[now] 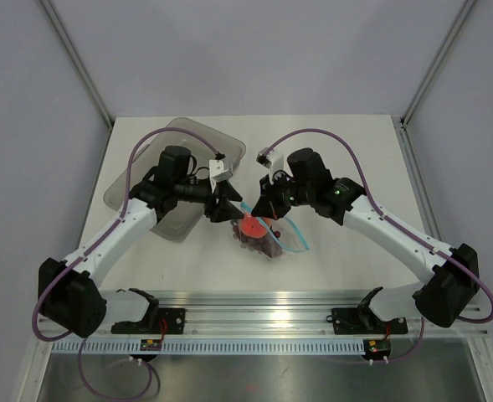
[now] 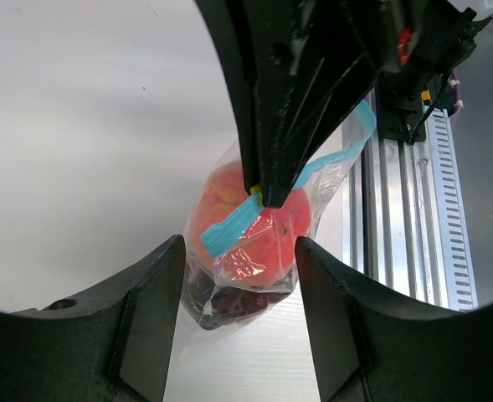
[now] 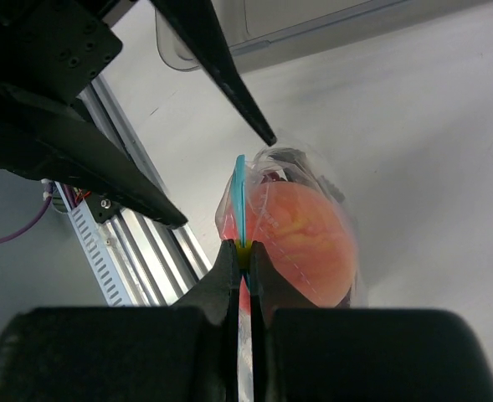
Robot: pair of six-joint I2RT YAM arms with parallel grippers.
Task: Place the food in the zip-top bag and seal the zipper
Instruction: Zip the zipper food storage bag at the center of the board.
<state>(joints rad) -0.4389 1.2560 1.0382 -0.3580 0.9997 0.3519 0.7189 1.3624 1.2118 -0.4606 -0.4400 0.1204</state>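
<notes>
1 zipper (image 3: 239,197), seemingly within right pincer (image 3: 243,246)

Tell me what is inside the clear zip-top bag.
A round orange-red peach-like fruit fills the clear crinkly plastic bag, with dark red-purple grapes deeper in. The fruit hides some of the grapes.

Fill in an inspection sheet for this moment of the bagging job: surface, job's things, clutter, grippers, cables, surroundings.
Surface: white table.
Job's things: peach and grapes are inside the zip-top bag near the table's middle; cannot tell how much of the zipper is sealed.
Clutter: grey tray at the back left.
Grippers: right gripper shut on the zipper; left gripper open, facing the bag.
Cables: purple cables loop along both arms.
Surroundings: grey walls; metal rail at the near edge.
</notes>
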